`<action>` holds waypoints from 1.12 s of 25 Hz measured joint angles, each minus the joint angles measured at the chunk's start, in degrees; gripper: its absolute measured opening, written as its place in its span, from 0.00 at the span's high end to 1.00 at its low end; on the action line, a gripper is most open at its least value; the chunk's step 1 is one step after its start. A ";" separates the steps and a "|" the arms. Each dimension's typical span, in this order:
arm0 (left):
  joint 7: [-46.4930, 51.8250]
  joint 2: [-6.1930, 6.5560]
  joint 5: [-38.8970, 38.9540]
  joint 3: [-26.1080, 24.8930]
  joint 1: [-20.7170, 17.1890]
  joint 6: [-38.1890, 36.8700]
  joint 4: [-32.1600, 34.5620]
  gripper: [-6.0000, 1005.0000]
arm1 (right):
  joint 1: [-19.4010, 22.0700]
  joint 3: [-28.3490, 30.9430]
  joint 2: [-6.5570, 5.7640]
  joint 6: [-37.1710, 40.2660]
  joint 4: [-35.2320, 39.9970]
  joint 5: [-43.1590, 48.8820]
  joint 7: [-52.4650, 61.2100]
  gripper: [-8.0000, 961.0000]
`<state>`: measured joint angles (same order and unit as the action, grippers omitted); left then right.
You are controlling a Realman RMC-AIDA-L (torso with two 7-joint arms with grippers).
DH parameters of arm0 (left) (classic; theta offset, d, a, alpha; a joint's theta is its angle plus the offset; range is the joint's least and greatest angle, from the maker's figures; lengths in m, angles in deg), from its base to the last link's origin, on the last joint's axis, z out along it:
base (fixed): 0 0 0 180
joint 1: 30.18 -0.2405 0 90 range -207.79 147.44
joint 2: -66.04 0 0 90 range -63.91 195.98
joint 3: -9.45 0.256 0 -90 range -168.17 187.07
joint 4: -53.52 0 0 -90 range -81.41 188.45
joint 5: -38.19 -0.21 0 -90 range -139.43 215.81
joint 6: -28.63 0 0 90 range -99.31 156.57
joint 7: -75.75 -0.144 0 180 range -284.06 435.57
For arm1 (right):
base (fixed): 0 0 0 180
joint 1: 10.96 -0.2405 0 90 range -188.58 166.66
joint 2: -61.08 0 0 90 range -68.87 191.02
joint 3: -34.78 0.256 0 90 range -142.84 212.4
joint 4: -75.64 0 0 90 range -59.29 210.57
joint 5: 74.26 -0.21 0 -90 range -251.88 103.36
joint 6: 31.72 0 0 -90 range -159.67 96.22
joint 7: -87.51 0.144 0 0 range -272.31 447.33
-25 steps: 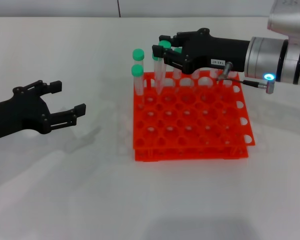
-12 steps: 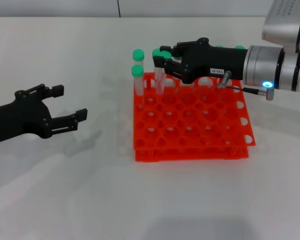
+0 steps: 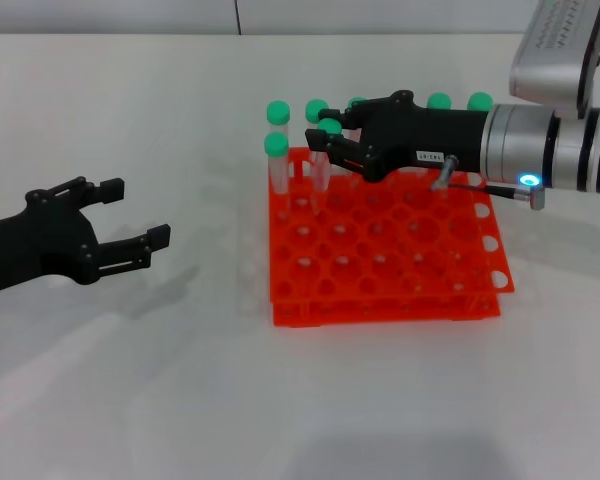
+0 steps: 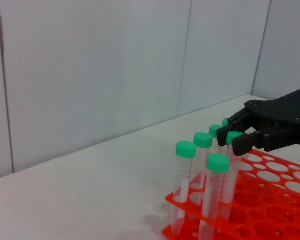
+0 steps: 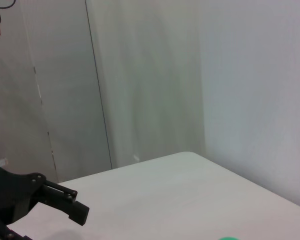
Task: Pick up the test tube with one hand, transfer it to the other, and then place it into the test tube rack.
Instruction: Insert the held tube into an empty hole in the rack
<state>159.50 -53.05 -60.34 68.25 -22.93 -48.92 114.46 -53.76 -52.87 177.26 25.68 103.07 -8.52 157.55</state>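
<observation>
while gripping the tube (image 3: 327, 150) just under its green cap, right end effector (image 3: 332, 143) hangs over the far left corner of the rack (image 3: 385, 255), fingers shut on it. tube stands upright, long axis vertical, lower end apparently already down in a hole of the second row, so probably just a straight drop and release left. left end effector (image 3: 140, 222) waits well apart over the counter (image 3: 180, 380), fingers spread wide, holding nothing.

A small white label on the right end effector (image 3: 332, 140) is unreadable.
</observation>
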 joint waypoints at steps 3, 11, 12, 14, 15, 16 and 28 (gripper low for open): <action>-0.15 0.05 -0.01 -0.17 0.12 -0.01 -1.07 0.14 | 0.00 -0.20 0.00 -0.22 0.01 0.00 -0.14 0.58; -0.70 0.17 -0.01 -0.19 0.23 0.10 -1.71 0.14 | 0.04 -0.28 0.00 -0.10 0.06 -0.62 -0.39 0.58; -0.70 0.17 -0.01 -0.19 0.23 0.09 -1.71 0.14 | 0.06 -0.46 0.00 0.07 0.15 -0.65 -0.50 0.57; -0.70 0.18 -0.01 -0.19 0.23 0.07 -1.71 0.14 | 0.09 -0.63 0.00 0.09 0.26 -0.66 -0.51 0.57; -0.70 0.17 -0.01 -0.19 0.23 0.05 -1.71 0.14 | 0.12 -1.10 0.00 0.05 0.41 -0.66 -0.51 0.57; -0.70 0.18 0.00 -0.19 0.23 0.03 -1.70 0.14 | 0.13 -1.44 0.00 -0.01 0.47 -0.67 -0.52 0.57; -0.67 0.08 0.03 -0.19 0.23 -0.06 -1.44 0.14 | 0.17 -2.35 0.00 -0.45 0.61 -0.79 -0.20 0.52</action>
<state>158.83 -52.96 -60.31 68.07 -22.70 -48.98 113.02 -53.58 -55.22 177.26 25.23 103.68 -9.31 157.35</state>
